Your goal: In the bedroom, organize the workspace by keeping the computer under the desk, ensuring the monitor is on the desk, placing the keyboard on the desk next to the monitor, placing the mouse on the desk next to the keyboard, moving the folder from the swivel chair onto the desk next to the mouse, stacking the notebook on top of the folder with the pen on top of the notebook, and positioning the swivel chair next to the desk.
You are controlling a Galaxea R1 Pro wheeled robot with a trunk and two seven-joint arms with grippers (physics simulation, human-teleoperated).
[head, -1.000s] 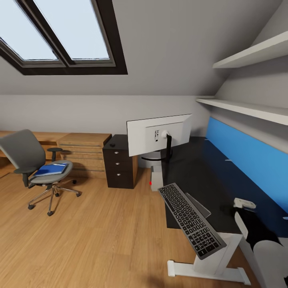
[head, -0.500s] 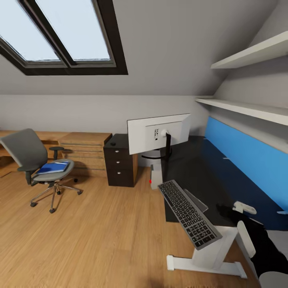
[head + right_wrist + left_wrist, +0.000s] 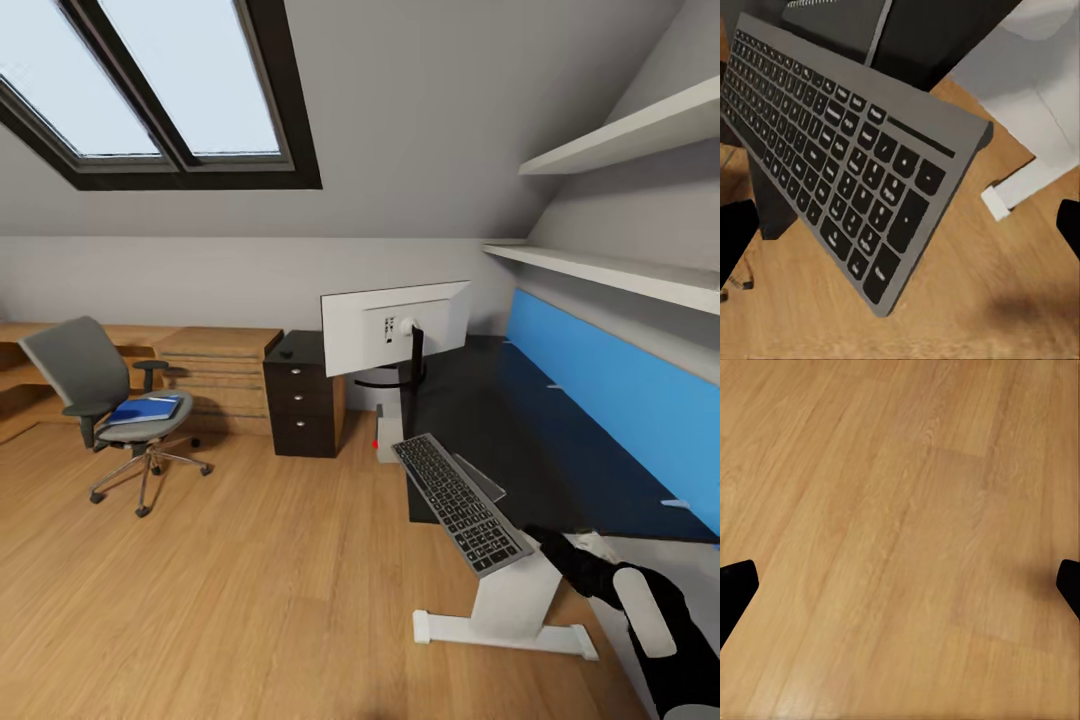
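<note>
Nearest, the right arm (image 3: 650,620) enters the head view at the lower right corner, black with a white panel, cut off by the frame edge; its forearm reaches toward the near end of the desk (image 3: 520,450). The right gripper (image 3: 900,225) shows as two dark fingertips at opposite edges of the right wrist view, spread wide, holding nothing. The left gripper (image 3: 900,585) is likewise spread wide, fingertips at the picture's edges, over bare wood floor (image 3: 900,510).

The keyboard (image 3: 459,502) lies tilted, overhanging the desk's near front corner, keys up; whether it rests fully on the top cannot be told. A grey flat item beneath it is partly hidden and unidentifiable. The white pedestal leg (image 3: 505,615) stands below.

The monitor (image 3: 395,325) stands on the desk's far end, white back toward the camera, screen face hidden. A light grey case (image 3: 388,440), presumably the computer, is mostly concealed below the desk edge.

Open floor lies left of the desk. Farther off, a dark drawer unit (image 3: 303,405) stands beside low wood cabinets (image 3: 215,380). The swivel chair (image 3: 120,410) stands well apart from the desk, the folder (image 3: 147,408) on its seat.
</note>
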